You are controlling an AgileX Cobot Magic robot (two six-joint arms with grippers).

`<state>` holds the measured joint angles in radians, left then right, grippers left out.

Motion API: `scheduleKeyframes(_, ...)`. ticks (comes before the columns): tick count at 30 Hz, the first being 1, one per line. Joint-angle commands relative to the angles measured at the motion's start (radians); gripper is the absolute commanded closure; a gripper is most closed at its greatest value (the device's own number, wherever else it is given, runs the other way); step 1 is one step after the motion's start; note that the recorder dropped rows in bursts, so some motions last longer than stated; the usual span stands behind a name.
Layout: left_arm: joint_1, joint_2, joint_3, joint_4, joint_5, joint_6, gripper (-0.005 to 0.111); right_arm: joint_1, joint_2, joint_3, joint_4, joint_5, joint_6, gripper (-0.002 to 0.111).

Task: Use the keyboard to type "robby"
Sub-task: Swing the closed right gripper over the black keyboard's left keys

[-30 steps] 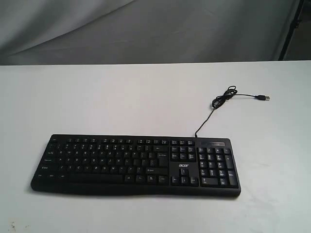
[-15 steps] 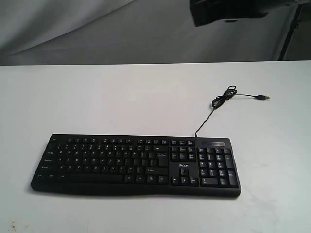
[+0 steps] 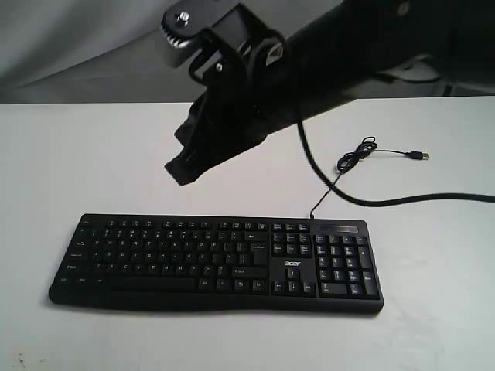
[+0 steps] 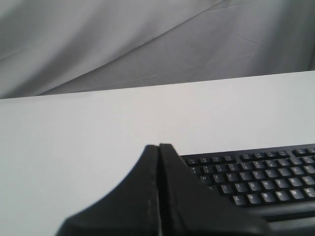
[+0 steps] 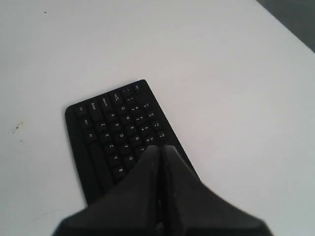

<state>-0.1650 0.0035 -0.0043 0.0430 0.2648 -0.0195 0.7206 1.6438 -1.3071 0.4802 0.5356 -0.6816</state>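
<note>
The black keyboard [image 3: 216, 263] lies flat on the white table, number pad and white "acer" logo toward its right end. My right gripper [image 3: 182, 171] reaches across from the upper right and hovers shut and empty above the table, just behind the keyboard's left half. In the right wrist view its joined fingertips [image 5: 158, 147] hang over the left-hand letter keys of the keyboard [image 5: 113, 132]. My left gripper [image 4: 159, 146] is shut and empty, well above the table; it is outside the exterior view.
The keyboard's thin USB cable [image 3: 356, 158] coils behind the number pad and ends in a plug [image 3: 421, 156]. A thick black arm cable [image 3: 371, 201] hangs over the table's right side. White table [image 3: 93, 154] surrounds the keyboard; grey cloth hangs behind.
The right arm has swung in from the upper right, down and leftward, until its gripper hangs over the table behind the keyboard. The keyboard and its cable have not moved.
</note>
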Motion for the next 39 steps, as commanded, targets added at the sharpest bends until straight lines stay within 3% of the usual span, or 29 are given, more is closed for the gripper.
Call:
scheduleKeyframes(1, -0.006, -0.003, 0.004, 0.005, -0.005, -0.003, 0.107, 0.026, 0.081, -0.004, -0.01, -0.089, -0.006, 0.108)
scheduleKeyframes(15, -0.006, -0.003, 0.004, 0.005, -0.005, -0.003, 0.107, 0.096, 0.264, -0.012, 0.002, -0.252, -0.073, 0.108)
scheduleKeyframes(27, -0.006, -0.003, 0.004, 0.005, -0.005, -0.003, 0.107, 0.096, 0.462, -0.29, 0.012, -0.051, -0.075, 0.108)
scheduleKeyframes(39, -0.006, -0.003, 0.004, 0.005, -0.005, -0.003, 0.107, 0.097, 0.594, -0.419, 0.034, 0.014, -0.08, 0.108)
